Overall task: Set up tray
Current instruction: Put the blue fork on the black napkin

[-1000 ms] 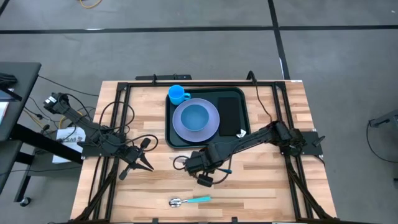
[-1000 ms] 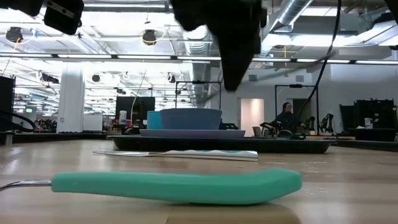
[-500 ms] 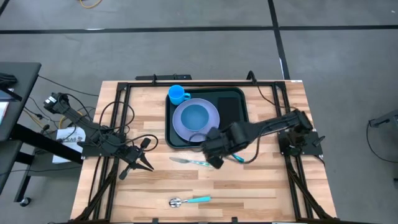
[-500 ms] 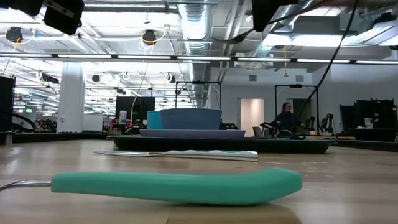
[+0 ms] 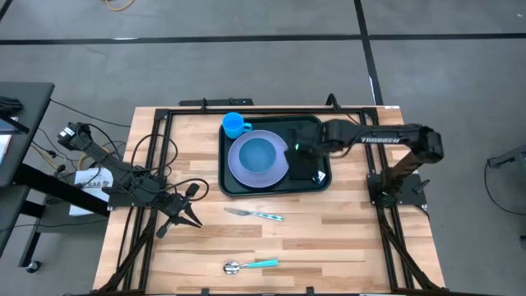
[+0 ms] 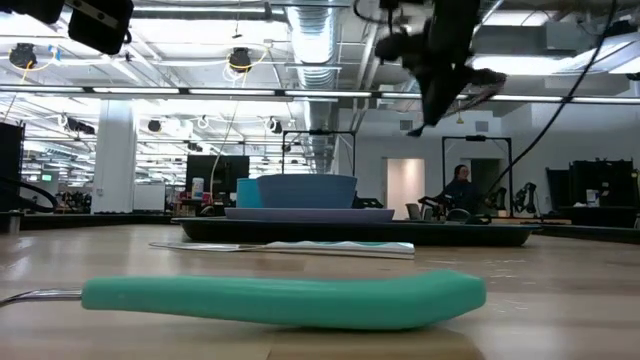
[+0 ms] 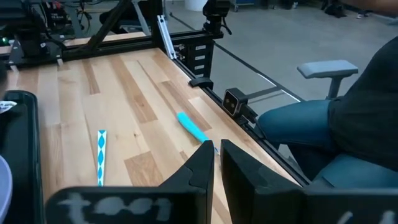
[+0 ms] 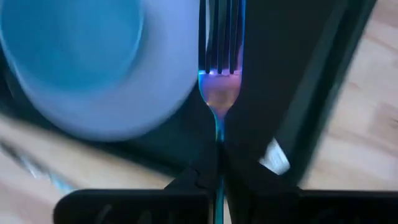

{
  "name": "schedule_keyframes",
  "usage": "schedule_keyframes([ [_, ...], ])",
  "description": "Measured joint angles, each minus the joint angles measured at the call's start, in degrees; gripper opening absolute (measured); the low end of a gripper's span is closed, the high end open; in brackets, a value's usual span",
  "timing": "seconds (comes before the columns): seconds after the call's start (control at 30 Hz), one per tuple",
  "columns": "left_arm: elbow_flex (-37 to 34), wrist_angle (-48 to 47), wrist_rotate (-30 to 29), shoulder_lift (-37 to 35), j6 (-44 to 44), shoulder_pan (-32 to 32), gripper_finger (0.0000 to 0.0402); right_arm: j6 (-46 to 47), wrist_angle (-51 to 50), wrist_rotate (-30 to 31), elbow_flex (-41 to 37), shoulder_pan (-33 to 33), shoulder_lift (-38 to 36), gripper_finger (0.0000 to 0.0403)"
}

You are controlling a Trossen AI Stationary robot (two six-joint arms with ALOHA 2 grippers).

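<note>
Overhead, the dark green tray [image 5: 233,186] lies on the far middle of the wooden table [image 5: 353,238], and the right gripper [image 5: 300,150] hangs directly above the tray's right half, just beside the lavender plate [image 5: 279,167] and over the flat black napkin [image 5: 311,164]. Its fingers are pinched tight on the handle of a fork [image 8: 219,74], whose tines point forward past the fingertips, with the plate's rim to one side and the tray's raised rim [image 8: 323,106] to the other in the right wrist view. On the plate sits a blue bowl [image 5: 258,153], and a blue cup [image 5: 234,125] stands in the tray's far left corner, touching or nearly touching the plate. In the low view the right gripper [image 6: 432,105] is well above the tray [image 6: 350,234], not touching anything on it. Between the tray and the near edge of the table lies a knife [image 5: 255,214] with a patterned handle, and closer still a spoon [image 5: 250,265] with a teal handle. The left gripper [image 5: 194,219] waits high over the table's left side, well apart from the tray, its fingers [image 7: 202,167] drawn nearly together on nothing.
</note>
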Motion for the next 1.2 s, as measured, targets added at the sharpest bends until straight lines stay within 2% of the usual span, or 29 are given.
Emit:
schedule_keyframes([
  [0.13,0.0,-0.2,0.0,0.0,1.1,0.0,0.0015,0.0,11.4,-0.7,-7.0,-7.6,-1.7,0.0004],
  [0.27,0.0,-1.1,0.0,0.0,3.5,0.0,0.0015,0.2,13.4,-0.8,-7.8,-13.1,1.4,0.0002],
  [0.4,0.0,-2.3,-0.2,0.0,5.2,0.0,0.0015,1.0,17.4,-1.0,-7.8,-15.6,5.9,0.0002],
  [0.57,0.0,-4.0,-0.3,0.0,5.9,0.0,0.0015,1.0,20.7,-1.5,-7.8,-16.6,11.2,0.0002],
  [0.8,0.0,-4.8,-0.3,0.0,5.4,0.0,0.0015,0.1,19.4,-2.2,-7.8,-16.5,15.1,0.0004],
  [1.2,0.0,-4.9,-0.4,0.0,4.1,0.0,0.0015,0.0,19.0,-0.9,-7.8,-16.5,16.5,0.0003],
])
